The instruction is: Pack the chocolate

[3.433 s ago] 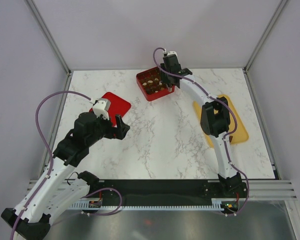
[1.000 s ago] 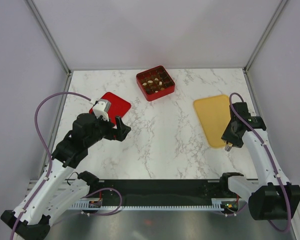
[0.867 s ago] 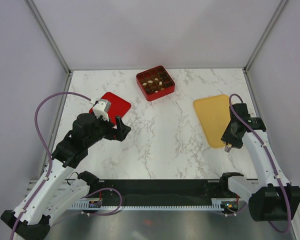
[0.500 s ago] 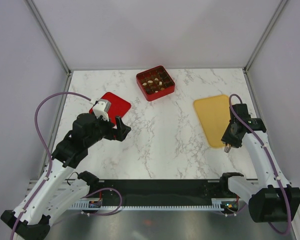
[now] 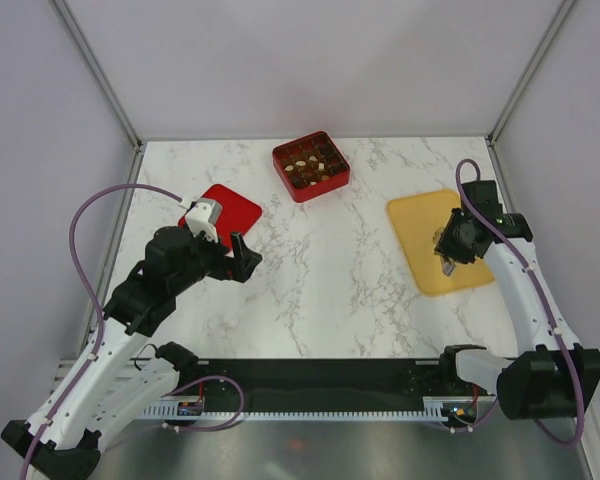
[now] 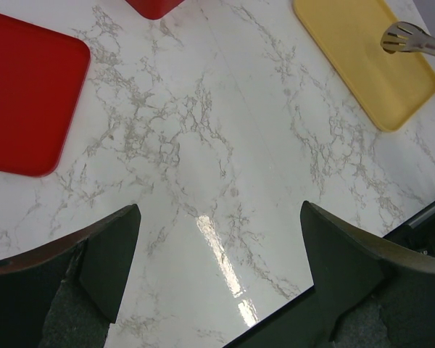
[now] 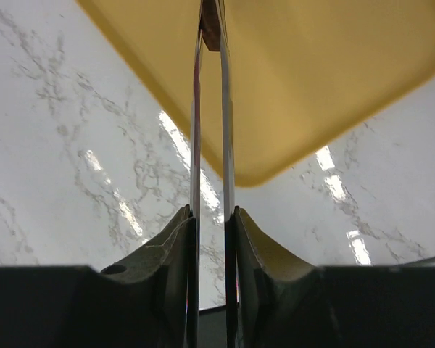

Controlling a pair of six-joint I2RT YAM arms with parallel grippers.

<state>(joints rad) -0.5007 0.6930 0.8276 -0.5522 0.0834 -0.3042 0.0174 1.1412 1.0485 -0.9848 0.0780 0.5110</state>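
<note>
Top external, right jaws: down over the near half of the yellow tray (image 5: 420, 215). From this height we cannot tell how wide they stand.
Top external, packed chocolates (image 5: 310, 165): dark and pale pieces sit in the red box (image 5: 285, 178), well beyond the right jaws and off to their left.
Top external, left jaws: apart and empty, hovering over the tabletop (image 5: 330, 270), with the red lid (image 5: 235, 208) just behind them.
Left wrist, left jaws: spread wide with only bare tabletop (image 6: 203, 145) between them. The red lid (image 6: 29, 94) lies ahead to their left and a corner of the red box (image 6: 154, 6) is further ahead. The yellow tray (image 6: 348, 43) lies ahead to their right, with the other arm's forked tip over it.
Right wrist, right jaws: two thin blades drawn close together, with a small brown chocolate piece (image 7: 211, 27) caught between their tips. We read it as pinched. The yellow tray (image 7: 312, 87) lies directly beneath the tips, and the tabletop (image 7: 80, 159) shows nearer the wrist.
Step in hand: we judge this to be the pick-up of one piece from the tray.
Next move: we would lift straight up. Then we would carry the piece across to the box and line it up over a free cell. A piece this small could easily slip or twist out.
</note>
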